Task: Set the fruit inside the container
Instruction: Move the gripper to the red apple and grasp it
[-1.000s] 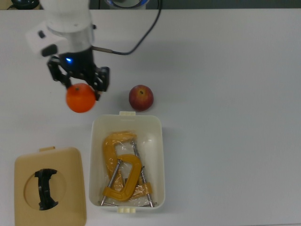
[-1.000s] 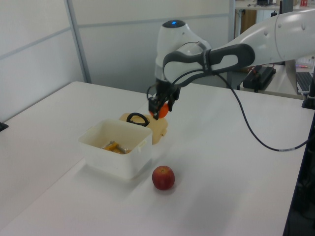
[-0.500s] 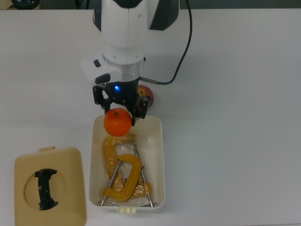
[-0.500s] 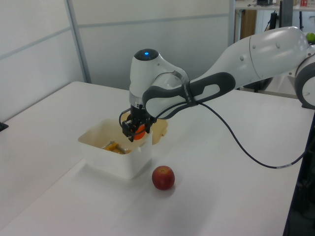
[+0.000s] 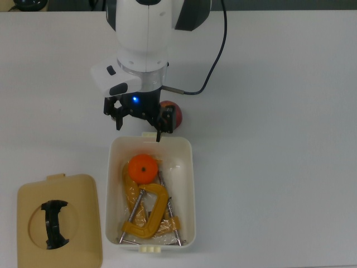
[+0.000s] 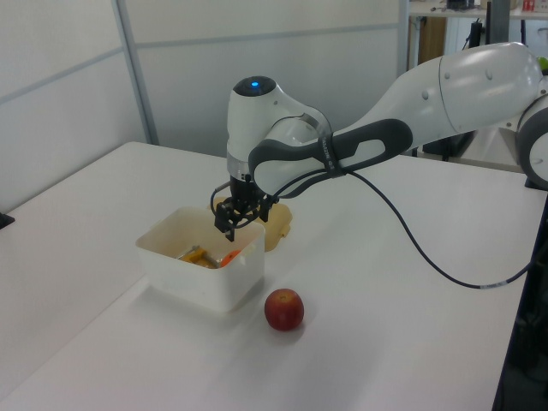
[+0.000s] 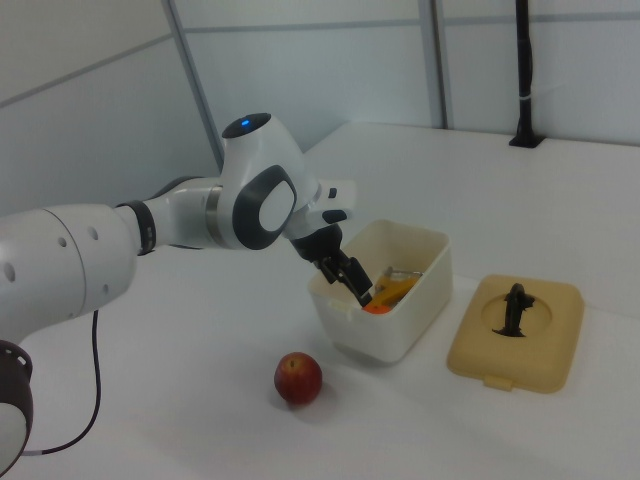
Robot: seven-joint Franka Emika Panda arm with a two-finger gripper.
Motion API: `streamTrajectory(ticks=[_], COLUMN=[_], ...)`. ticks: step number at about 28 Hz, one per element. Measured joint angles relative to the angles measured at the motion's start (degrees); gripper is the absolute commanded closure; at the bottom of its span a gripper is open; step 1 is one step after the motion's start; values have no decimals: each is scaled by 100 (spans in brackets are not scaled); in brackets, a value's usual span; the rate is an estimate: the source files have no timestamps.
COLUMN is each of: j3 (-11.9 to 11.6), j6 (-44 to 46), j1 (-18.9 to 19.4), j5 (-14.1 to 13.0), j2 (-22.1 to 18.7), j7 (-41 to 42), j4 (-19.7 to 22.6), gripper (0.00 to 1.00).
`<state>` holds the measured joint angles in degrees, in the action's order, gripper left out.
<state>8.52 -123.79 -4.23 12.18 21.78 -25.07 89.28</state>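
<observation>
One piece is in, one is left, by our reading. Our end effector (image 5: 138, 116) hangs empty with its jaws spread wide, just over the tub's (image 5: 187, 146) short end that lies uppermost in the top view. Below it and a little further into the tub, the orange (image 5: 143, 168) rests on the yellow clamps (image 5: 146, 207). The apple (image 6: 283, 309) sits on the desk (image 5: 279, 139) just outside that same end of the tub, close beside the end effector, at its right in the top view, and partly hidden under it there. We judge the first drop done and the apple the step in hand. Next we should shift sideways over the apple, come down with jaws open around it, close, lift and carry it over the rim. The tan lid (image 5: 58, 220) lies well off, clear of that path.
</observation>
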Motion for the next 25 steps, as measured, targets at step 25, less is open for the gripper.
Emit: streamTrajectory(ticks=[25], j3=[182], j6=[-491], j1=[475], j5=[279], j2=[-618], j7=[528], j4=[2266], gripper=[0])
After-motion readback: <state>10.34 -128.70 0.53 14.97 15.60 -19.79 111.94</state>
